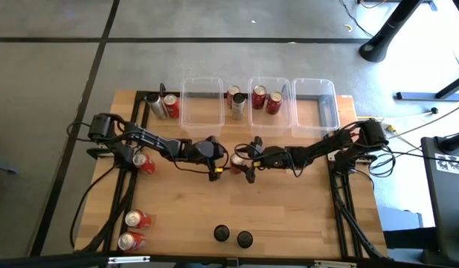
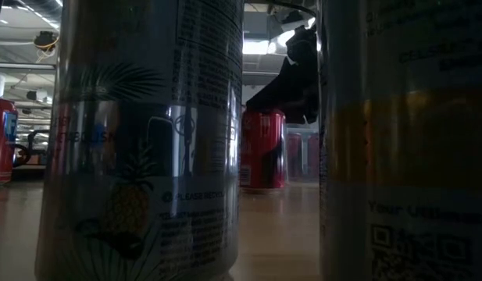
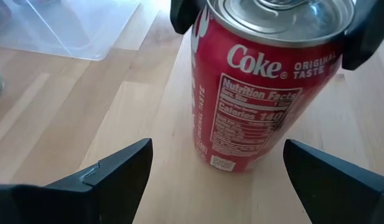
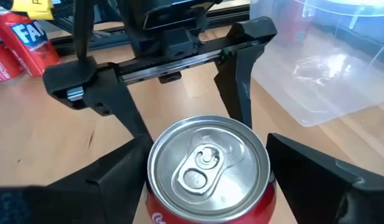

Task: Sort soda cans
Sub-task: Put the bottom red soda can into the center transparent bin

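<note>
Both grippers are converging on one upright red Coke can (image 1: 236, 159) at the centre of the wooden table (image 1: 289, 216), in front of the clear bins (image 1: 200, 100). For a clean step, only one arm should be closing on the can, judging from this crowding: the other would do well to be backing off, and the closing fingers should be meeting the body squarely below the rim so the can is not tipping. The left gripper (image 1: 214, 173) is standing with fingers spread, the can lying just ahead of its tips. The right gripper (image 4: 207, 180) is closed on the can, its two fingers gripping it just below the silver top. Other cans (image 1: 135, 229) are waiting near the table's front edge.
</note>
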Robot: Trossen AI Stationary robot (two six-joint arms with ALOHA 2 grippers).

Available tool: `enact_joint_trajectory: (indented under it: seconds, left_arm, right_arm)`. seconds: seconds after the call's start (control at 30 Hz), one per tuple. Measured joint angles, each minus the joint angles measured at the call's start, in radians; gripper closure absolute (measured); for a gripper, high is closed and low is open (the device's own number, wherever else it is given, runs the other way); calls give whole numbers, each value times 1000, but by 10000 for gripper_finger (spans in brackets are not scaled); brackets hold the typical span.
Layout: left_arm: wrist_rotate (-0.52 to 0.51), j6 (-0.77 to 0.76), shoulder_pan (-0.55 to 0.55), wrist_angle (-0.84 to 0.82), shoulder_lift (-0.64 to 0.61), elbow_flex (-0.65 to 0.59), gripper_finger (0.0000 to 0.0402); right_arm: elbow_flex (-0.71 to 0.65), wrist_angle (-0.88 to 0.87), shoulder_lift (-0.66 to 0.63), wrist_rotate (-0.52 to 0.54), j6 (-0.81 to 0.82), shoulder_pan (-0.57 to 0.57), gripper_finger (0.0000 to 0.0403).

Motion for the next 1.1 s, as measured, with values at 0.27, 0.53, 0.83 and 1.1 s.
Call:
enact_joint_trajectory:
  seconds: [0.27, 0.53, 0.83, 1.1]
  left_arm:
    - [0, 0, 0, 0, 0, 0, 54]
    - [0, -5, 0, 9, 0, 0, 54]
    - [0, -5, 0, 23, 0, 0, 54]
    - [0, -5, 0, 23, 0, 0, 54]
  right_arm:
    - [1, -3, 12, -1, -5, 0, 84]
    - [2, -20, 14, -24, 9, -1, 84]
    - [2, -14, 67, -35, 28, -1, 83]
    - [-2, 31, 61, -34, 30, -1, 83]
